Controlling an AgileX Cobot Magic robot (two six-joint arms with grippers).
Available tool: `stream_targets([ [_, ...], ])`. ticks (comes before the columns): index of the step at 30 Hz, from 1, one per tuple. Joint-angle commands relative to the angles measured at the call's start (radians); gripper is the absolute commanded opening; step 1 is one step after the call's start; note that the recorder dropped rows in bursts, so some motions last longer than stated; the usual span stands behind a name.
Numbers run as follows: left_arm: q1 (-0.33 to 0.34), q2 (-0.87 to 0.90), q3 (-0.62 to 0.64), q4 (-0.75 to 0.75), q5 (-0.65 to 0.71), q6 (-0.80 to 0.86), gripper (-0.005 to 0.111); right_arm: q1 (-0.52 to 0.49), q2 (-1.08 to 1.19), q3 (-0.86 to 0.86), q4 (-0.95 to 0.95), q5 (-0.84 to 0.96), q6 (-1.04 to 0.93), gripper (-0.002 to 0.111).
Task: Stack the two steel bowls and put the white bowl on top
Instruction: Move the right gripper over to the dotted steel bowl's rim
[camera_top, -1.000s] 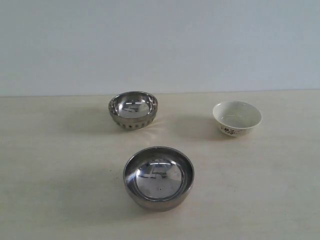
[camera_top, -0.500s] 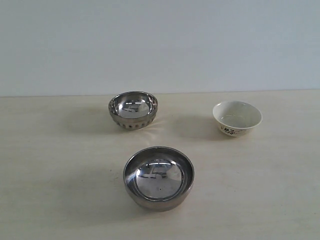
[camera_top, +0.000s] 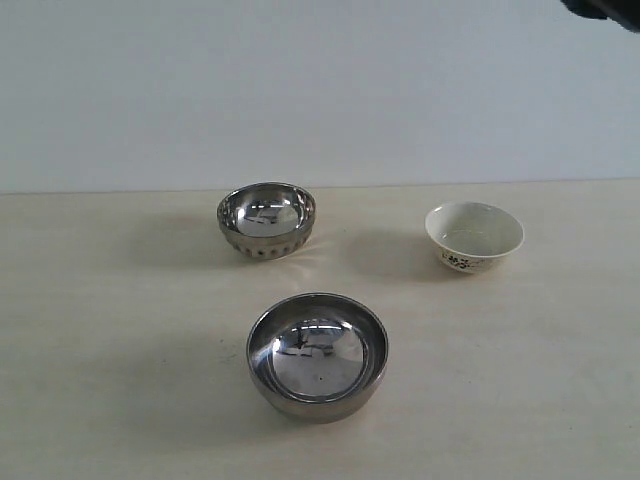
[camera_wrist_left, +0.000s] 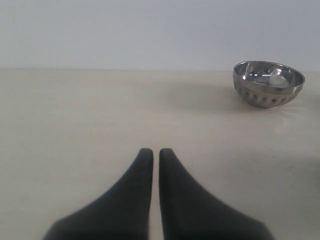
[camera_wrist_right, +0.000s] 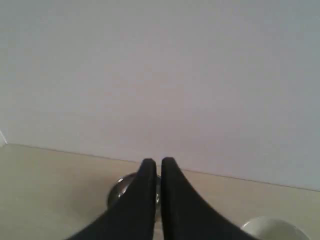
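Note:
The dimpled steel bowl (camera_top: 266, 219) stands at the back of the table, left of middle. The plain steel bowl (camera_top: 318, 354) stands nearer the front, at the middle. The white bowl (camera_top: 474, 235) with a dark floral print sits at the back right. All three stand apart and upright. My left gripper (camera_wrist_left: 156, 151) is shut with nothing in it, low over bare table, the dimpled steel bowl (camera_wrist_left: 268, 83) far off to one side. My right gripper (camera_wrist_right: 156, 162) is shut and empty, high up; a steel bowl (camera_wrist_right: 120, 190) shows behind its fingers and the white bowl's rim (camera_wrist_right: 274, 228) at the edge.
A pale wall rises behind the light wooden table (camera_top: 120, 340). A dark part of the right arm (camera_top: 605, 8) shows at the top right corner of the exterior view.
A dark part of the right arm has come into the top right corner of the exterior view. The three bowls have not moved.

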Motion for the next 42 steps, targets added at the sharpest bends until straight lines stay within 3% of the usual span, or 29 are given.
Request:
stream_targets([
  [1, 0.003, -0.003, 0.003, 0.001, 0.001, -0.005, 0.004, -0.005, 0.084, -0.101, -0.012, 0.096, -0.057, 0.0],
  [5, 0.003, -0.003, 0.003, 0.001, 0.001, -0.005, 0.004, -0.005, 0.223, -0.214, 0.024, 0.258, -0.165, 0.0],
  [16, 0.003, -0.003, 0.003, 0.004, 0.001, -0.005, 0.004, 0.01, 0.496, -0.226, 0.156, 0.1, -0.254, 0.0],
  [31, 0.003, -0.003, 0.003, 0.004, 0.001, -0.005, 0.004, 0.03, 0.768, -0.456, 0.157, 0.143, -0.258, 0.001],
  [34, 0.003, -0.003, 0.003, 0.004, 0.001, -0.005, 0.004, 0.03, 0.821, -0.487, 0.157, 0.144, -0.26, 0.011],
  [39, 0.003, -0.003, 0.003, 0.004, 0.001, -0.005, 0.004, 0.03, 0.881, -0.502, 0.157, 0.116, -0.26, 0.039],
  [42, 0.003, -0.003, 0.003, 0.004, 0.001, -0.005, 0.004, 0.03, 0.902, -0.502, 0.16, 0.084, -0.258, 0.046],
])
